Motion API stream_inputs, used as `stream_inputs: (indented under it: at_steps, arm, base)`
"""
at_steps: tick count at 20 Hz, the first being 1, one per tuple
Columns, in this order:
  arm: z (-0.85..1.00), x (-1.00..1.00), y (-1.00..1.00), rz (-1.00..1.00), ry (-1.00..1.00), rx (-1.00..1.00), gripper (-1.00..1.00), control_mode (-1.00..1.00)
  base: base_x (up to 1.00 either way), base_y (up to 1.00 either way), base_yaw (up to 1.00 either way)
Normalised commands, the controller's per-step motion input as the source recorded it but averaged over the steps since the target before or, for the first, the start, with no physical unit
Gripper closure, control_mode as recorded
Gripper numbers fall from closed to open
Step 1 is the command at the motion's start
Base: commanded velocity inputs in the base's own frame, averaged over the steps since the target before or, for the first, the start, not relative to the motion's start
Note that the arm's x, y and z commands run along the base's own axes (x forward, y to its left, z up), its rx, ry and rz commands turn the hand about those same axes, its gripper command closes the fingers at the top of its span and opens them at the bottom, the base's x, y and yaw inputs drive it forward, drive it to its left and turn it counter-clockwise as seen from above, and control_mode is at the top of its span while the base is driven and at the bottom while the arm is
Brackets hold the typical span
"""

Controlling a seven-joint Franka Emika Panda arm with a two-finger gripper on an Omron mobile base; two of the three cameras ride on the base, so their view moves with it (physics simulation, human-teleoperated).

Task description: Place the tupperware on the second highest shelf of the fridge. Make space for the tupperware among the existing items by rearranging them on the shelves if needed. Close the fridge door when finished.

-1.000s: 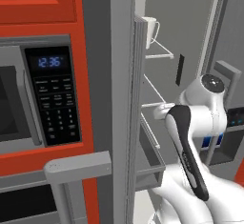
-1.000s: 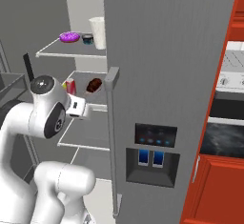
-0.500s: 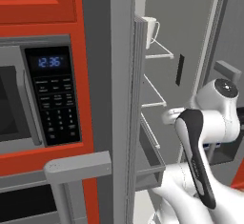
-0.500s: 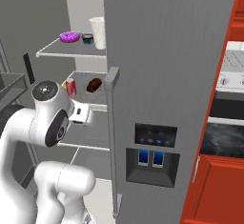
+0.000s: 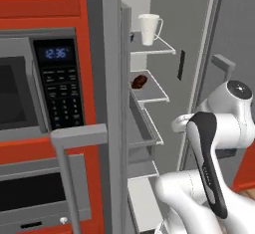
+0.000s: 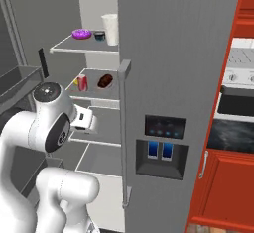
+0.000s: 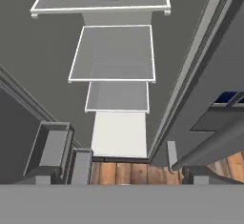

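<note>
The white arm rises from the base, bends at a dark-jointed elbow and reaches forward at mid height. From the right base camera its round shoulder joint sits high on the left, with the white hand jutting out to the right of it, level and pointing into the open compartment. The gripper has its fingers spread wide apart and nothing lies between them; it looks downward along the interior.

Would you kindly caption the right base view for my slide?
Open fridge: jug, purple donut on top shelf; tupperware on second highest shelf.
</note>
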Motion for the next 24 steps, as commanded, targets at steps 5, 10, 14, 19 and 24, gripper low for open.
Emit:
stream_inputs:
  at_steps: [5,10,14,19,24]
  arm:
    - [0.00,0.00,0.00,0.00,0.00,0.00,-1.00,1.00]
    - [0.00,0.00,0.00,0.00,0.00,0.00,-1.00,1.00]
    - [0.00,0.00,0.00,0.00,0.00,0.00,-1.00,1.00]
    - [0.00,0.00,0.00,0.00,0.00,0.00,-1.00,1.00]
    - [0.00,0.00,0.00,0.00,0.00,0.00,-1.00,1.00]
  base:
    - [-0.71,-0.07,0.09]
    - [-0.58,-0.22,0.09]
    - [-0.38,-0.31,0.09]
    - [-0.14,-0.33,0.15]
    - [-0.25,-0.30,0.25]
